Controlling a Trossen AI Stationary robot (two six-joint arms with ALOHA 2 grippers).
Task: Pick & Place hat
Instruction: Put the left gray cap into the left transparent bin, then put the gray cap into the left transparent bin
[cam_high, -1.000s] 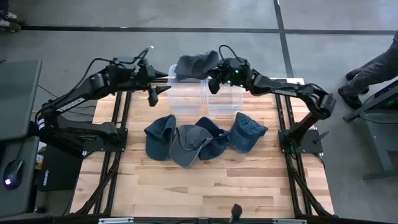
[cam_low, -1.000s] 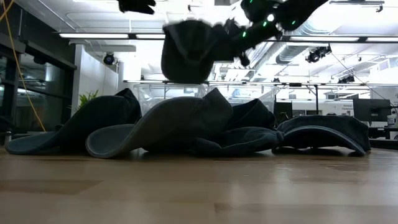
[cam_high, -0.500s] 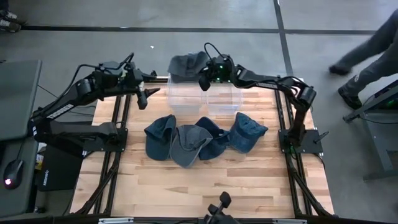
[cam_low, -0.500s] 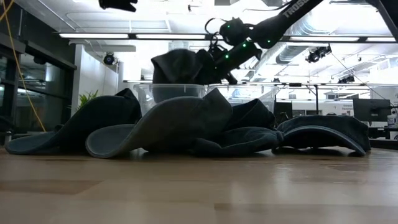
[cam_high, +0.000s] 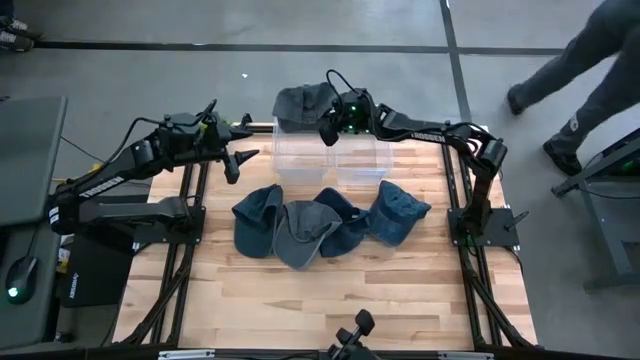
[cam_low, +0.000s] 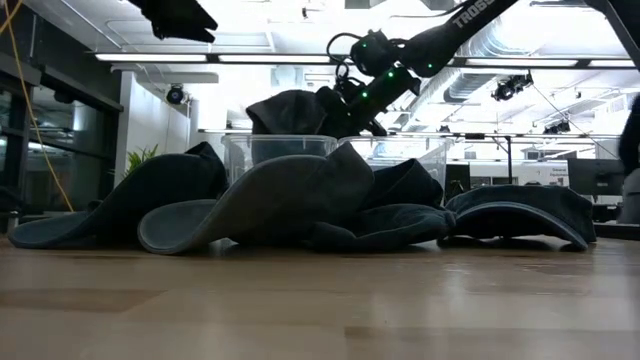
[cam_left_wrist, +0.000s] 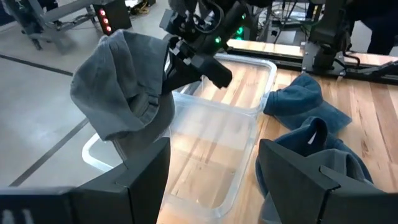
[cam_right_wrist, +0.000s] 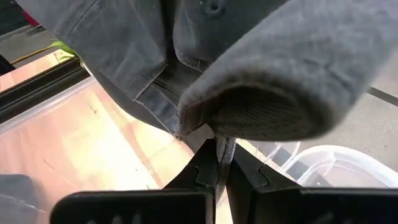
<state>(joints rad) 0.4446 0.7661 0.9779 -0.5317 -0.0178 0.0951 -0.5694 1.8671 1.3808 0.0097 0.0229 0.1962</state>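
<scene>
Where the wooden tabletop (cam_high: 330, 300) lies nearest the low camera, it is bare; beyond that, four hats (cam_high: 330, 225) sit in an overlapping row across its middle. Behind them stand two clear bins (cam_high: 328, 160) side by side at the far edge. A fifth, grey hat (cam_high: 303, 103) hangs over the far rim of the left bin, pinched by the right end effector (cam_high: 326, 128), whose fingers are closed tight on a fold of its fabric. The left end effector (cam_high: 238, 163) hovers beside the bins with its fingers (cam_left_wrist: 323, 180) spread and nothing between them. Only the high view counts the hats and bins cleanly; the low view merges the row into one heap. The right wrist view alone shows the pinch, while the left wrist view shows the hat drooping above the bin. A person's legs (cam_high: 580, 70) show past the right-hand corner.
</scene>
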